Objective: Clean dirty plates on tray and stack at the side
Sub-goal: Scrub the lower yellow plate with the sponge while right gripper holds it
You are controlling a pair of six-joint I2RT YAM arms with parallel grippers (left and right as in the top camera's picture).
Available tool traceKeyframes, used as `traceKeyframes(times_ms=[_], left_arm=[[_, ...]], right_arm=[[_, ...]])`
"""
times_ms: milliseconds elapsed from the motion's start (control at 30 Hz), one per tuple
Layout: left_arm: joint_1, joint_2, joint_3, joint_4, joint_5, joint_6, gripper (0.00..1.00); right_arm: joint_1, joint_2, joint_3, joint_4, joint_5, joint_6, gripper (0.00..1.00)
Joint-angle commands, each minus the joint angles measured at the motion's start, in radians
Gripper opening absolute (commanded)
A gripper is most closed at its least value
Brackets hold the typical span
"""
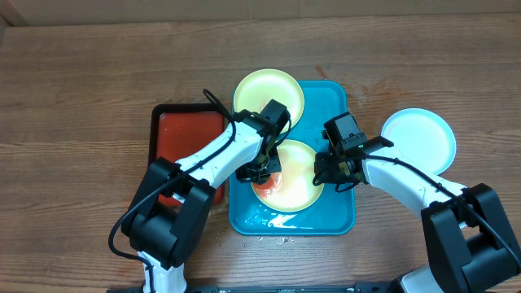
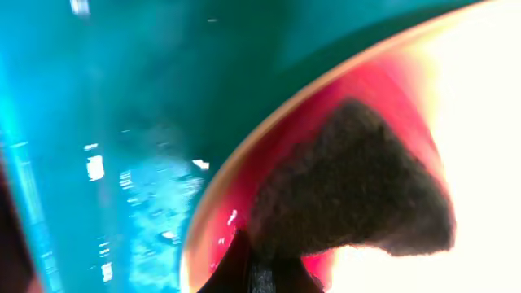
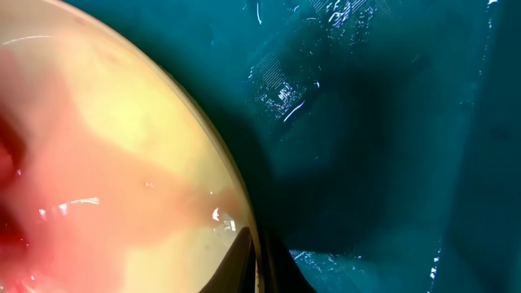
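The turquoise tray (image 1: 335,213) lies at the table's middle. A pale yellow plate (image 1: 299,189) with a red smear lies in it. My left gripper (image 1: 262,172) is shut on a dark scrub pad (image 2: 350,187) and presses it onto the plate's red-smeared left side (image 2: 269,163). My right gripper (image 1: 324,175) is shut on the plate's right rim (image 3: 244,220). A second yellow-green plate (image 1: 262,91) rests at the tray's far-left corner. A whitish plate (image 1: 419,138) lies on the table right of the tray.
A black-rimmed tray with a red-orange inside (image 1: 183,130) sits just left of the turquoise tray, under my left arm. The turquoise tray's floor is wet near its front edge (image 1: 281,220). Wooden table all around.
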Motion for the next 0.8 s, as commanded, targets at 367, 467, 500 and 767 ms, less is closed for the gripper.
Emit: traceKeyframes(times_ms=[367, 467, 500, 767], left_arm=[[-0.122, 0.011, -0.091, 0.296, 0.43, -0.006, 0.04], [-0.118, 0.011, -0.09, 0.258, 0.415, -0.006, 0.04], [-0.11, 0.011, -0.089, 0.237, 0.393, -0.007, 0.04], [0.037, 0.009, -0.008, -0.013, 0.076, -0.01, 0.04]], right_arm=[[-0.001, 0.033, -0.01, -0.005, 0.042, 0.03, 0.04], [-0.001, 0.033, -0.01, -0.005, 0.042, 0.03, 0.04], [-0.001, 0.033, -0.01, -0.006, 0.042, 0.03, 0.04], [-0.001, 0.033, -0.01, -0.008, 0.042, 0.03, 0.04]])
